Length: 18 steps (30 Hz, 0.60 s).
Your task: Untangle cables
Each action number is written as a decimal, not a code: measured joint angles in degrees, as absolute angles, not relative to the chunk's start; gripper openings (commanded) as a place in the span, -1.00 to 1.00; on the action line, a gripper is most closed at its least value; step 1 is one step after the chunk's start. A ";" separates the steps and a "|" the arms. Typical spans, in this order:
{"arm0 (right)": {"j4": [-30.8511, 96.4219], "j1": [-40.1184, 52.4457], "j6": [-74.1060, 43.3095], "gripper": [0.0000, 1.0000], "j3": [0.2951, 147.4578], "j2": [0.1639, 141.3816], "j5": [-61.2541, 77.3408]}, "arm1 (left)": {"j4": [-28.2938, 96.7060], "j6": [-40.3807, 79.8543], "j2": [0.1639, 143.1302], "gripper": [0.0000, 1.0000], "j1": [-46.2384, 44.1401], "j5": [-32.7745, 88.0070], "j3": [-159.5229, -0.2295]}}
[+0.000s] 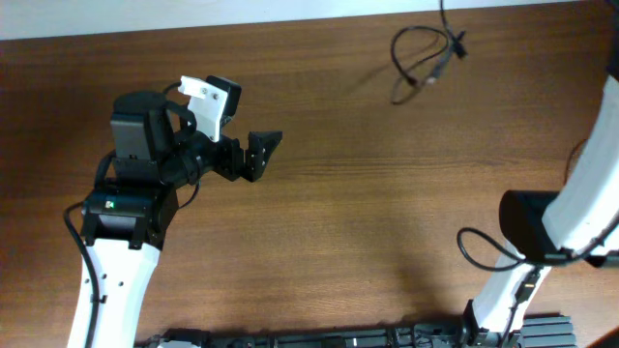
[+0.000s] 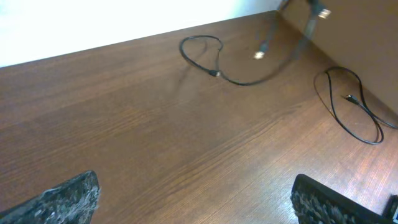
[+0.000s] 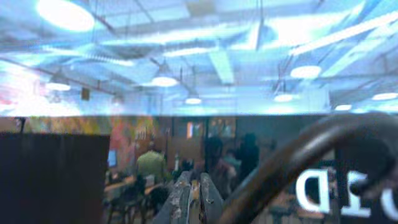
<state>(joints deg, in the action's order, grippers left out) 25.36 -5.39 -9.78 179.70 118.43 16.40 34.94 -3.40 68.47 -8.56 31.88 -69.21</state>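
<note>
One of the cables, thin and black, lies in a loose loop at the table's far right. In the left wrist view this cable lies far ahead, its bright plug beside the loop. A second thin black cable with a small plug lies to the right. My left gripper hovers over the left middle of the table, well short of both. It is open with only bare wood between the fingers. My right gripper is shut on a raised black cable and points up into the room.
The right arm stands at the right edge, with a thick black wire loop by its base. A blurred cord with a plug crosses the top right of the left wrist view. The far table edge meets a white wall.
</note>
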 measured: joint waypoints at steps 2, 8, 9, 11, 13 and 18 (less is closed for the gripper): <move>26.26 -5.39 -8.08 -0.92 179.85 117.38 15.42 | 34.94 -3.40 68.47 0.98 -8.56 31.88 -69.21; 37.82 -5.39 0.86 -0.92 179.89 116.46 6.85 | 34.94 -3.40 68.47 0.98 -8.56 31.88 -69.21; 39.90 -5.39 2.83 -0.92 179.70 116.53 4.40 | 34.94 -3.40 68.47 0.98 -8.56 31.86 -69.21; 42.94 -5.39 6.81 -0.92 179.00 116.81 -1.61 | 34.94 -3.40 68.47 0.98 -8.58 31.88 -69.21; 43.88 -5.39 11.11 -0.92 177.66 117.47 -9.43 | 34.94 -3.40 68.47 0.98 -8.56 31.86 -69.21; 43.05 -5.39 16.78 -0.92 169.77 120.36 -26.20 | 34.96 -3.40 68.47 0.98 -8.56 31.88 -69.21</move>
